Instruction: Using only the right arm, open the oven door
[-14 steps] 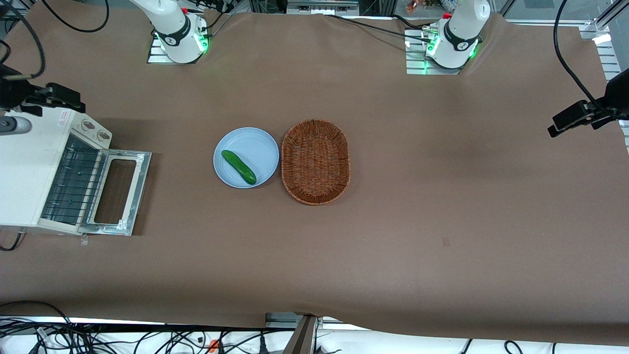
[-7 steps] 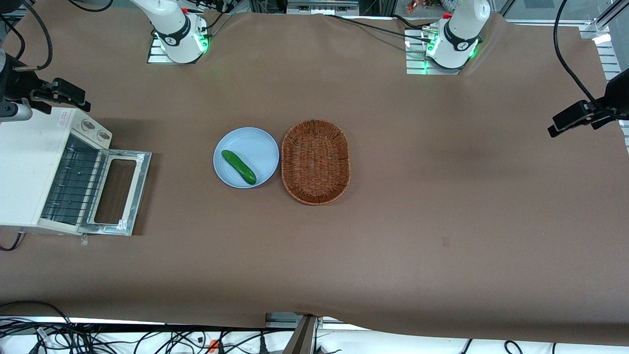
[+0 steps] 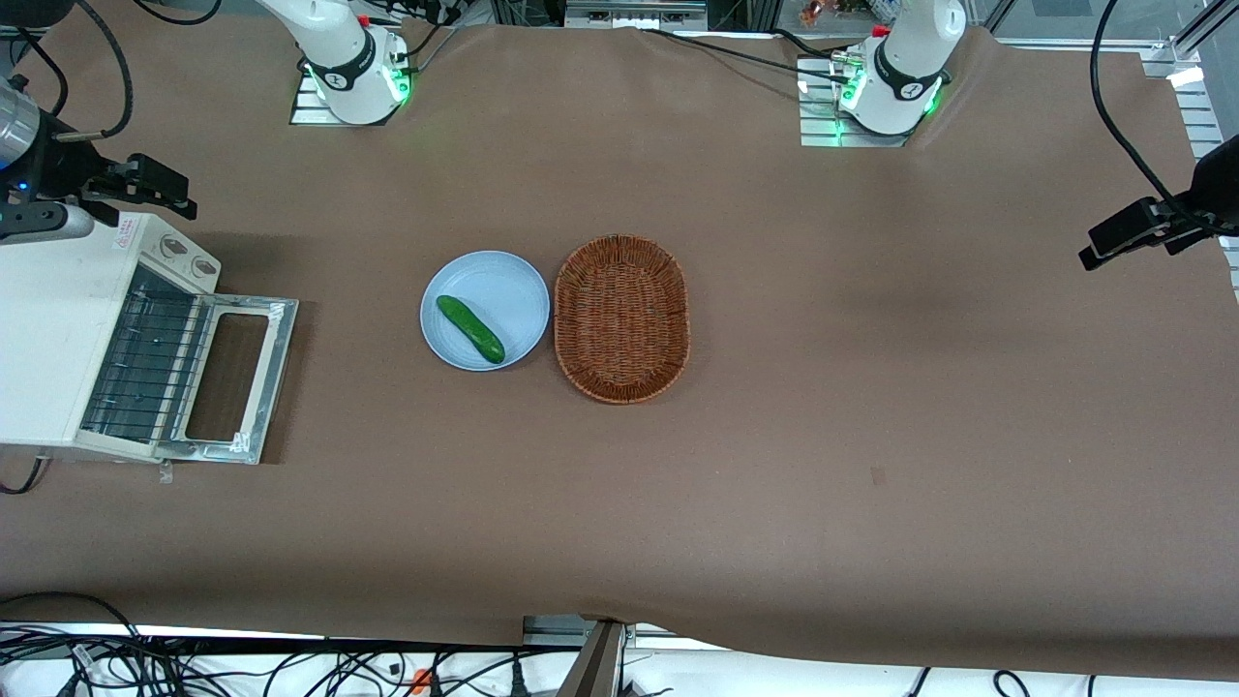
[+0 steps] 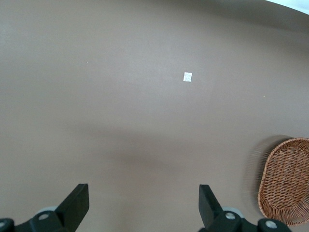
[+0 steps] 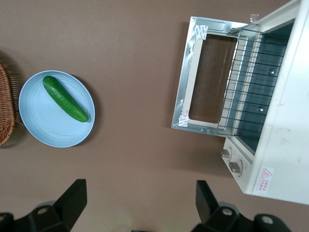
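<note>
Oven door [image 3: 239,378] flat open; gripper [image 5: 137,203] above, fingers [image 5: 72,198] apart.

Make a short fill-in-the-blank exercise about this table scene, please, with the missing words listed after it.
1. The oven door lies folded ____, showing the wire rack.
2. The cucumber lies on the blue ____.
3. The wicker basket beside the plate holds ____.
4. The gripper, high above the table near the oven, has its fingers ____.

Missing words: open; plate; nothing; open
</note>
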Tool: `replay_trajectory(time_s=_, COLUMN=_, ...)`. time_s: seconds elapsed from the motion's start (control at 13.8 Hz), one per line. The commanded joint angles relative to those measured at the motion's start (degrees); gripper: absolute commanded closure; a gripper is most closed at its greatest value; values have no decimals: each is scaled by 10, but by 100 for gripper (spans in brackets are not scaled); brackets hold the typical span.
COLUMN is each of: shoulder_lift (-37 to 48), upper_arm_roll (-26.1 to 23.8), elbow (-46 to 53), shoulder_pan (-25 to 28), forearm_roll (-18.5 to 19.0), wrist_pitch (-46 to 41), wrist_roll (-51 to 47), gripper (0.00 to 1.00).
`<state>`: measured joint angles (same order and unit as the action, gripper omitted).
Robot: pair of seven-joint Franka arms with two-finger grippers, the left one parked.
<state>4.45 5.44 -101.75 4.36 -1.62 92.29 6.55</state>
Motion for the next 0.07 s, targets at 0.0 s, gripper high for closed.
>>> replay_trajectory(time_s=0.0, shoulder_lift=-12, upper_arm_roll=-5, elbow=21, shoulder_pan=-8, forearm_roll=7, wrist_pitch=-20, wrist_roll=-6, gripper=0)
